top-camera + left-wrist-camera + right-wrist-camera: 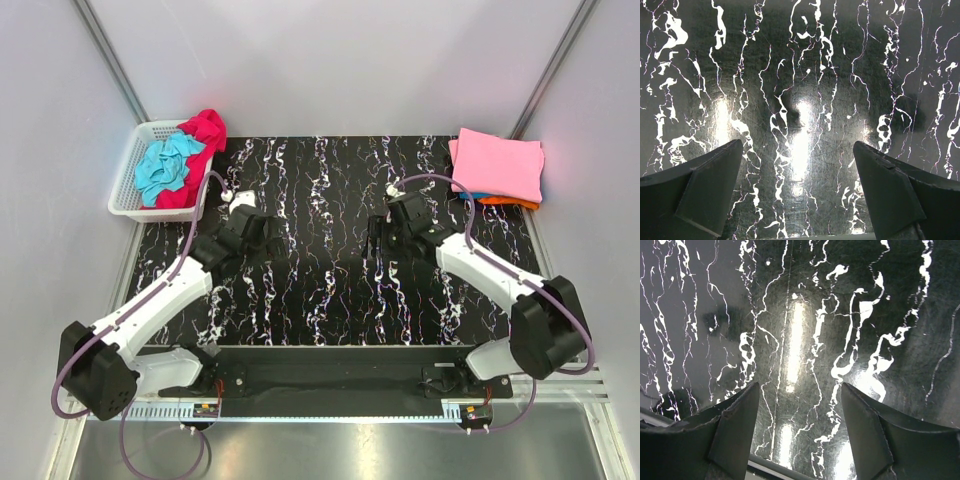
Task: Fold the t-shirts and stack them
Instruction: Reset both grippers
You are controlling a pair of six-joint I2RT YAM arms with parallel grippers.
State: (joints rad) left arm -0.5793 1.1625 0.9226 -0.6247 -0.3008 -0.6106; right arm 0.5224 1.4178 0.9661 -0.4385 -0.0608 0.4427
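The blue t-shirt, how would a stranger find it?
Look to the far left corner of the black marbled table, where a white basket sits. Two crumpled t-shirts lie inside. Yours is the light blue t-shirt, not the red t-shirt beside it.

We got bright, even light overhead, but the glossy table glared hard in both wrist views.
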